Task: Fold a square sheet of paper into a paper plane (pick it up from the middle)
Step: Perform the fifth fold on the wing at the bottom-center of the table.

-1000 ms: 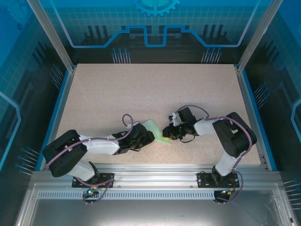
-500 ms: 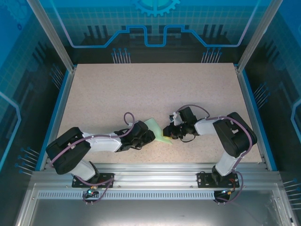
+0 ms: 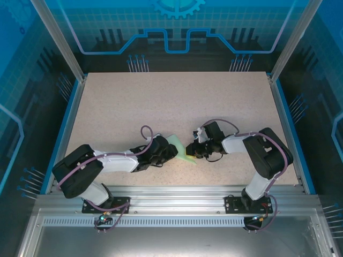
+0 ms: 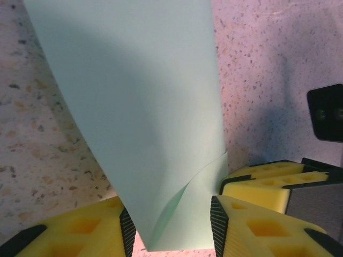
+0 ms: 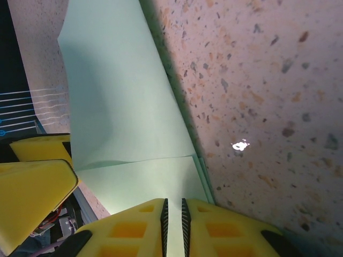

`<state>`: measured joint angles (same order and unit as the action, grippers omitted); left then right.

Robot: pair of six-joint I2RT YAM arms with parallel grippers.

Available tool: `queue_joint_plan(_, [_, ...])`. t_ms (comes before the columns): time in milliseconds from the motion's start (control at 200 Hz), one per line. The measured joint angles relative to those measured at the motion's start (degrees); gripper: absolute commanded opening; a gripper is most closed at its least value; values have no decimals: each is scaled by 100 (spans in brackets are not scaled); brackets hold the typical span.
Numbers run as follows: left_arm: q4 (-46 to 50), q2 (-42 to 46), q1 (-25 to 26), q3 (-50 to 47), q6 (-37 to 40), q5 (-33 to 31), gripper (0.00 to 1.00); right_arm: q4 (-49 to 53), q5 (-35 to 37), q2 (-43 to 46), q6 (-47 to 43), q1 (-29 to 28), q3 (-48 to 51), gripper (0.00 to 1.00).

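Pinching square sheet of paper (image 3: 178, 148) edge tight in right gripper (image 5: 173, 214), front-middle of table (image 3: 161, 101). Straddling curled flap with left gripper (image 4: 171, 225), jaws half apart. Risks crooked crease if squeezed off-line, tear if tugged.

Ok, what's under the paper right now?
Only speckled table shows around the square sheet of paper; beneath it is covered. By the right gripper, its own folded layer lies underneath.

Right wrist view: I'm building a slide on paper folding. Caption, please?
Right gripper pinches the edge of a mint-green sheet of paper over the speckled table.
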<state>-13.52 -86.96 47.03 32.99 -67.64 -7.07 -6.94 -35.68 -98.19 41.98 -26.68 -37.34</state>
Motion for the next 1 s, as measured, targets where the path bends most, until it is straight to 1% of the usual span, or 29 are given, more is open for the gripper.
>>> queue_joint_plan(90, [-55, -7, 0, 15, -2, 0, 46, 2, -7, 0, 0, 0, 0, 18])
queue_joint_plan(210, [-94, -90, 0, 66, -2, 2, 43, 46, -61, 2, -24, 2, 0, 18])
queue_joint_plan(475, [-68, -422, 0, 374, 20, 90, 27, 138, -85, 35, -105, 11, -7, 19])
queue_joint_plan(650, [393, -426, -39, 730, 133, 114, 15, 216, -127, 72, -214, 11, -13, 20])
queue_joint_plan(850, [839, -428, -240, 911, 323, 334, 11, 310, -256, 105, -444, 11, -17, 23])
queue_joint_plan(1000, [1294, -428, -367, 992, 466, 485, 9, 551, -210, 332, -704, 11, -26, 28])
